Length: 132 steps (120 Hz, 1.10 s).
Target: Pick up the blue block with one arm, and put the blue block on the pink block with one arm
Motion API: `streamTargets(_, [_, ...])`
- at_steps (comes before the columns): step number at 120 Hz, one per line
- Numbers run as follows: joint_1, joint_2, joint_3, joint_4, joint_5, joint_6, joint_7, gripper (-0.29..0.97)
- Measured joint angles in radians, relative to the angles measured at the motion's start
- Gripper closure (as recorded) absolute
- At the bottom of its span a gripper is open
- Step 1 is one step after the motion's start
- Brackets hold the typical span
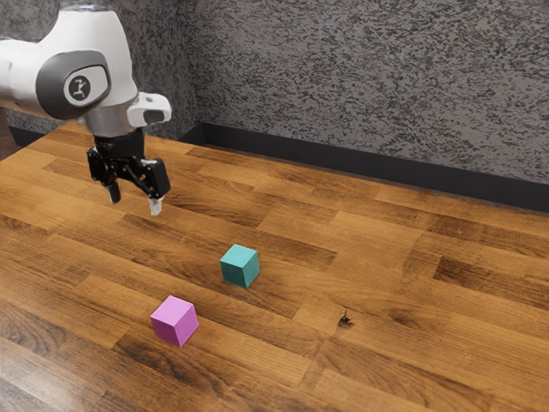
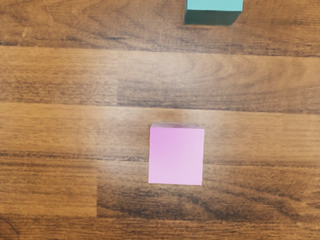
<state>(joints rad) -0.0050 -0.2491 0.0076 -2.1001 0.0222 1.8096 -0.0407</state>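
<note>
White-and-grey Franka arm (image 1: 77,73) comes in from the exterior view's upper left, its black two-finger jaws hanging in the air above the brown wood-plank surface (image 1: 412,257), pointing down and a bit tilted. Jaws released: fingers (image 1: 155,204) spread apart with nothing between them, and a light tip on the finger toward the exterior view's right. Small teal-blue cube, the blue block (image 1: 239,265), sits flat on the surface, untouched. It is well apart from the jaws, lower in the picture and toward the exterior view's right of them. Small pink-magenta cube, the pink block (image 1: 175,320), is also flat on the surface, near the blue block but not touching it. It sits closer to the camera and toward the exterior view's left, with a bare strip of planks between the two. Blue block not yet on the pink block, and the pink top face is bare. In the wrist view the pink block (image 2: 176,155) is seen from straight above as a square top face. The blue block (image 2: 212,10) is cut by the frame edge, apart from the pink one with wood between them, its top and a darker side face showing. A small dark mark (image 1: 345,319) lies on the planks toward the exterior view's right of both blocks. Grey speckled wall (image 1: 386,77) with a black baseboard (image 1: 360,159) runs behind the surface
</note>
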Motion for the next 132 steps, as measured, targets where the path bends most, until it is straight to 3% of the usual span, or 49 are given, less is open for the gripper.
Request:
streamTargets(28, [0.001, -0.044, -0.006, -0.223, 0.003, 0.230, -0.001, 0.00])
streamTargets(75, [0.005, 0.163, -0.041, -0.123, -0.001, 0.396, -0.004, 0.00])
streamTargets(132, [-0.013, 0.337, -0.095, -0.021, -0.024, 0.454, -0.005, 0.00])
